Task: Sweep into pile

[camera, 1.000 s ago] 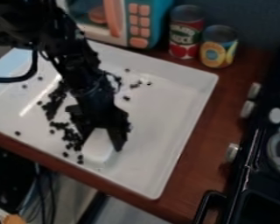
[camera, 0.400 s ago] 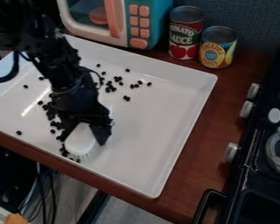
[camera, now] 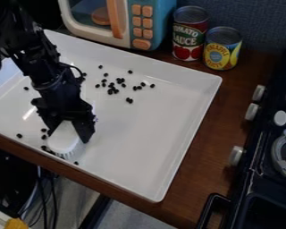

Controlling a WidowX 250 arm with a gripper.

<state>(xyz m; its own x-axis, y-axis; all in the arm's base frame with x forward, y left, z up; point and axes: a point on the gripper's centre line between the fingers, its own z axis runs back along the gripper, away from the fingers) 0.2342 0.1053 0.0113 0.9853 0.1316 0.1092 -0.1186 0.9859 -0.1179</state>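
Across the left and middle, a white tray (camera: 139,147) is lying on the brown bench (camera: 208,129), its near edge running just inside the bench's near edge. One black bead (camera: 18,135) is sitting alone close to the tray's near edge, and another (camera: 26,88) is resting farther back. Below the bench, a yellow thing (camera: 15,224) is showing at the bottom, with dark cables (camera: 52,197) hanging to its right. From the upper left, the black arm (camera: 35,58) is slanting down over the tray. Its gripper (camera: 68,135) is pinching a white brush (camera: 64,139) between its two fingers, and the brush is pointing bristles down near the tray's near edge. A few beads (camera: 44,137) are lying beside the brush on its left, and one (camera: 76,163) is lying just past its bristles, towards the near edge. Farther right, a loose scatter of beads (camera: 111,91) is spreading towards the tray's far edge. Behind that edge, a toy microwave (camera: 124,33) is standing, then a red and green can (camera: 189,36) and a yellow and blue can (camera: 222,49). A black toy stove (camera: 258,188) is occupying the far right.
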